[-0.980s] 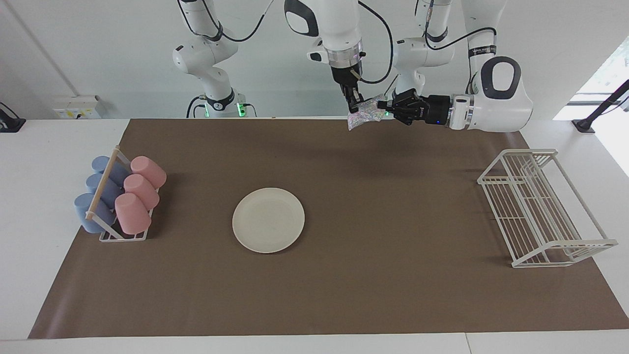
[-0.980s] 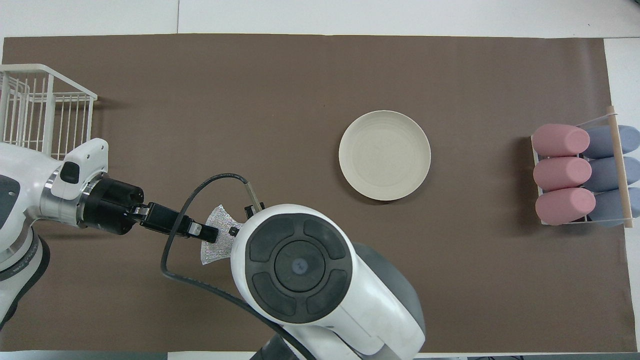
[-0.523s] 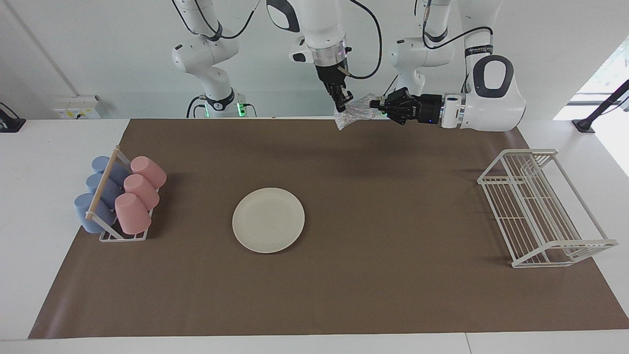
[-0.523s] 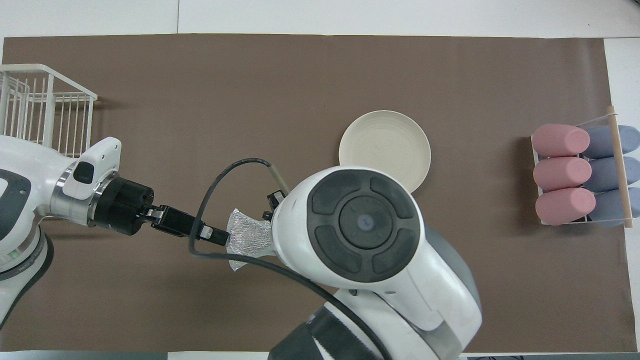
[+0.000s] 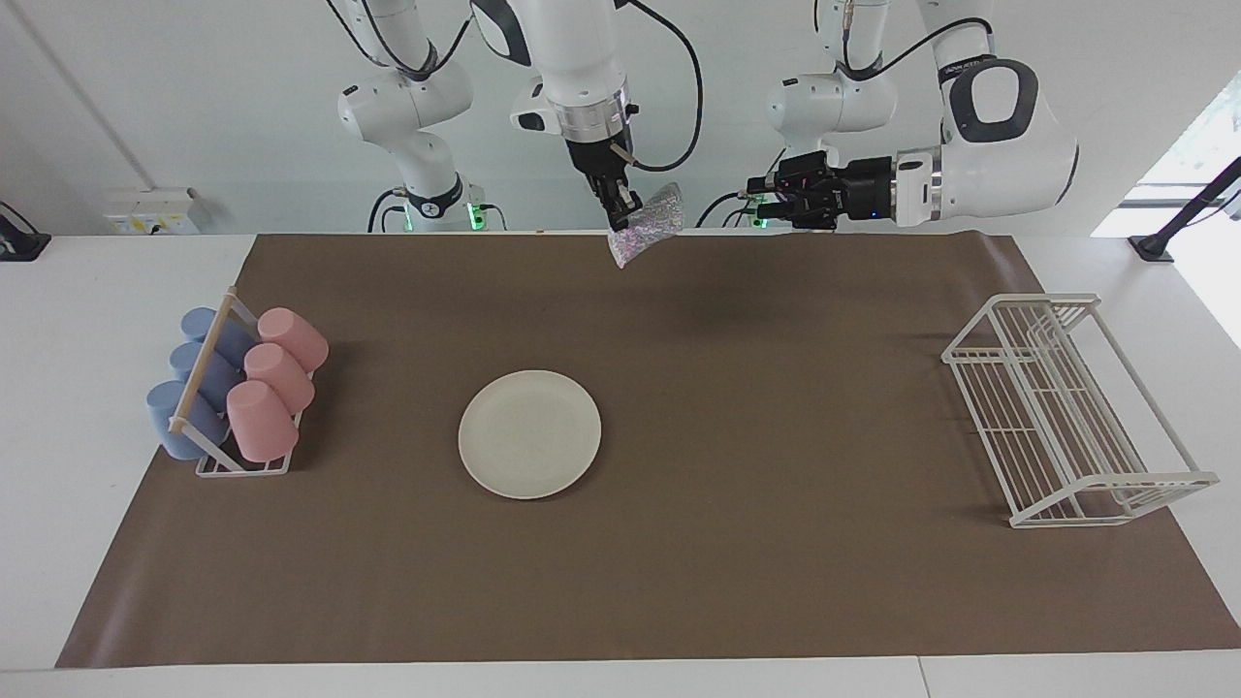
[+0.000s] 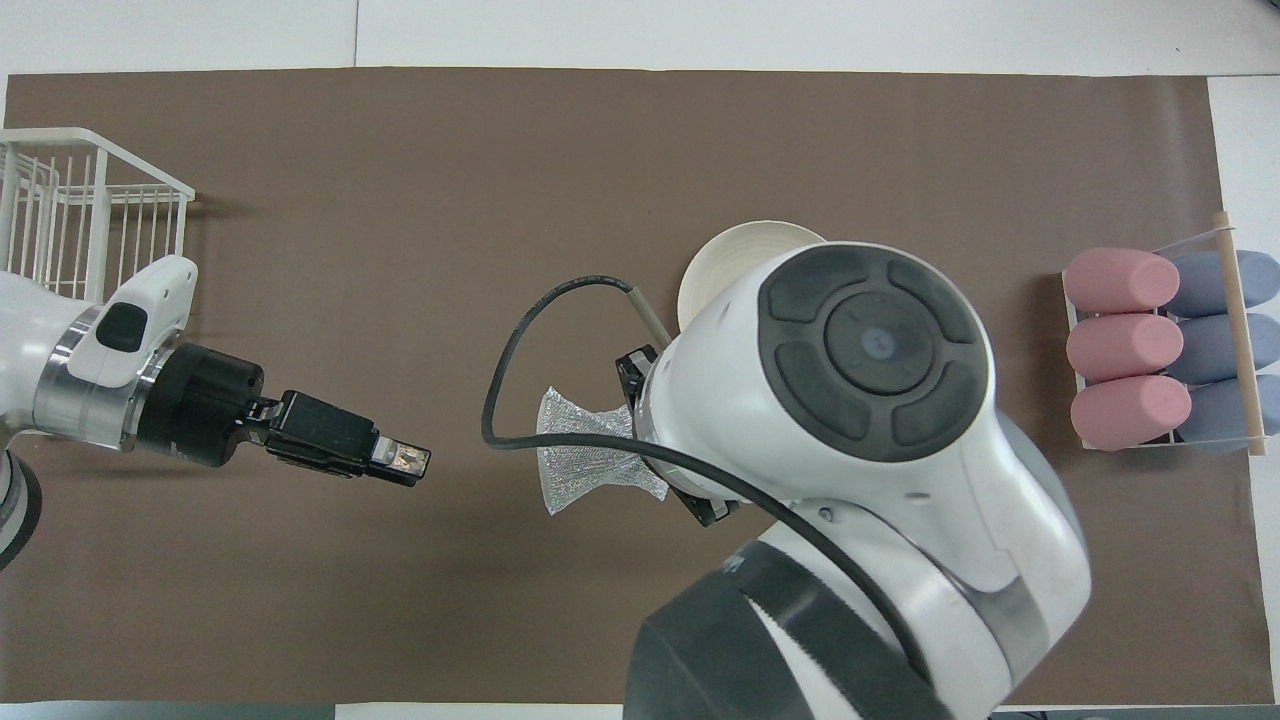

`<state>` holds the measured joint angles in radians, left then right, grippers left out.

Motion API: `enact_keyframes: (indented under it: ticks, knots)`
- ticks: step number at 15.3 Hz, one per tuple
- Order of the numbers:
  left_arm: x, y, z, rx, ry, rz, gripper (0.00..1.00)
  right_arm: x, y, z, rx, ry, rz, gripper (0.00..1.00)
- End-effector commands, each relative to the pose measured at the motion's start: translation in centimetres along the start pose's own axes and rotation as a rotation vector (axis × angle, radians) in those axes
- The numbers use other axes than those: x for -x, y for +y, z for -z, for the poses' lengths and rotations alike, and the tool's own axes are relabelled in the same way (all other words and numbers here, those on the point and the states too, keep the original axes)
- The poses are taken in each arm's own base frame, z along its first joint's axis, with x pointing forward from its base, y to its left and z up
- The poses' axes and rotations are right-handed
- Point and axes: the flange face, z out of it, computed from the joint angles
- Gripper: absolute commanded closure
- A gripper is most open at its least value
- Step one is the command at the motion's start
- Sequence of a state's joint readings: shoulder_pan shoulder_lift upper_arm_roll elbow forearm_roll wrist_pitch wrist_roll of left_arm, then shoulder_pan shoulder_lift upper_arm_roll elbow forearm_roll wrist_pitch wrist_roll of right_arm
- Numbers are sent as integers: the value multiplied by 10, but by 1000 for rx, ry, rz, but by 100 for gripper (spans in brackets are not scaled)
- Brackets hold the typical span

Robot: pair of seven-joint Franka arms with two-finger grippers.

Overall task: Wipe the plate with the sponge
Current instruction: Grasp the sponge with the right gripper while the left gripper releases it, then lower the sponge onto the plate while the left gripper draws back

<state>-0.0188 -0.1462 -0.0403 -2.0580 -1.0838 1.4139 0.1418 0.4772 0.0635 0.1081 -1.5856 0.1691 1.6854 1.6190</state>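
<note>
The right tool (image 5: 625, 215) hangs high over the middle of the brown mat (image 5: 737, 601), its fingertips pinched on one end of the sponge (image 5: 644, 225), which droops from it clear of the surface (image 5: 58, 320). The left tool (image 5: 761, 204) is up in the air beside it, toward the left arm's end, apart from the sponge with its jaws spread and nothing between them. The plate (image 5: 529, 433) lies flat on the mat, well below the sponge and touching nothing; in the overhead view the right arm's wrist covers most of it. A holder of pink and blue cups (image 5: 236, 392) sits at the right arm's end of the mat, and a white wire rack (image 5: 1066, 412) at the left arm's end.
</note>
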Motion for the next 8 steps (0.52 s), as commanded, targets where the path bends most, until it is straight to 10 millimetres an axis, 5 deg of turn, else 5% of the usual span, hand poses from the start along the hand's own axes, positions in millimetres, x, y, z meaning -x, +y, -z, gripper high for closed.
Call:
enact_keyframes:
  ticks: [1,8]
  knots:
    - [2,-3,7,-52,24,13,0,-52,0,-14,-54,16,44,100]
    - [0,-36,54,-323,127,45,0,-116,-12,-142,-129,159,197,100]
